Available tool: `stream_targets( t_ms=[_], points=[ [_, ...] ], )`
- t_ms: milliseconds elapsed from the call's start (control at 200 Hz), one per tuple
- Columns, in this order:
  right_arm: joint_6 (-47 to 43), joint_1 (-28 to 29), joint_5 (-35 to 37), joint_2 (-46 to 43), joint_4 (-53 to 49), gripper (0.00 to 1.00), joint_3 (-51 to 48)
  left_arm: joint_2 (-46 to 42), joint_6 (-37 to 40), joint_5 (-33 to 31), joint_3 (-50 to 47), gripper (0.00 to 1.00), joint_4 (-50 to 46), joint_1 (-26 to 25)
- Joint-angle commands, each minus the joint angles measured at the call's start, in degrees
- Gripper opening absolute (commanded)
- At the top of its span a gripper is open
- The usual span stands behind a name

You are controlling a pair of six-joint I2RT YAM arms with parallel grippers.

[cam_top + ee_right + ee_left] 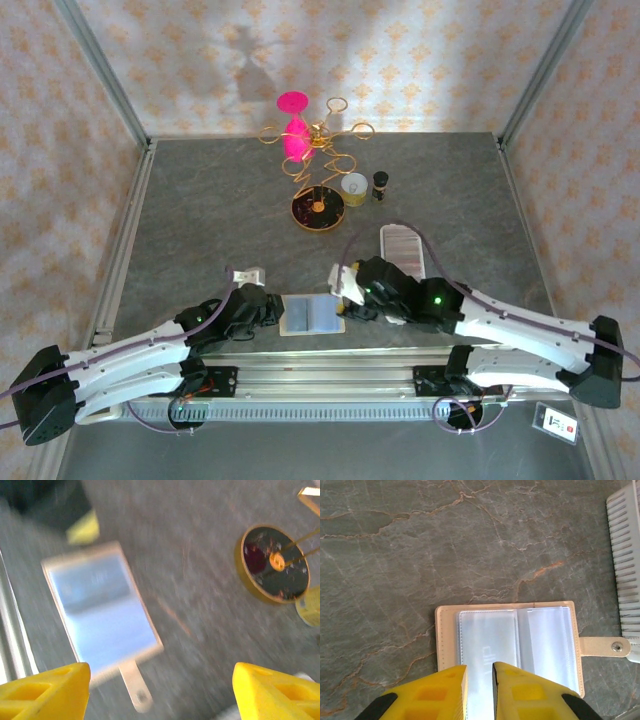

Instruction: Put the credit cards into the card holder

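Top external, table (200, 220): grey marble-look top; the working stuff sits at the near edge, I'd guess so both arms can reach it, and the clutter is parked at the back
Tray (404, 250): long white ridged thing just past the right arm; not the target, so nothing needs to go there
Wire stand (318, 212): gold loops on a round dark base with something pink on top, well clear of the work
Card holder (312, 314): beige, lying open and flat between the two grippers; clear sleeves (487, 645) face up, which is how you'd want them for sliding cards in
Sleeve contents: they look bluish from above and from the right wrist; could be credit cards already slotted in, but that wrist shot is too smeared to call
Left gripper (479, 672): yellow fingers low over the near edge of the left sleeve; only a slim gap between the jaws, nothing seen in it; looks like it's there to steady the holder
Right gripper (161, 680): jaws spread wide, empty, hanging above the holder's tab side; my read is it's free to fetch a card
Snap tab (601, 646): sticks out flat toward the tray's corner, unfastened
Writing: faint mark under the left sleeve, unreadable; small tag (558, 424) at the front right corner, print too tiny; no brand on the holder
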Motion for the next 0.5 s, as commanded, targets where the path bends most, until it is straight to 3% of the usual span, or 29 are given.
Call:
stream_targets(
  t_ms=[0, 295, 491],
  points=[
    [-18.37, -5.16, 4.07, -5.8, -9.72, 0.75, -5.01, -0.44, 1.25, 1.32, -0.18, 0.22, 3.26, -0.22],
    [-37.66, -24.35, 3.9, -12.01, -6.34, 0.83, -14.7, 1.08, 2.14, 3.5, -1.45, 0.23, 5.56, -0.25],
    [-41.54, -26.88, 2.49, -9.89, -1.22, 0.83, -17.11, 0.73, 2.12, 3.74, -2.05, 0.23, 5.94, -0.21]
  ],
)
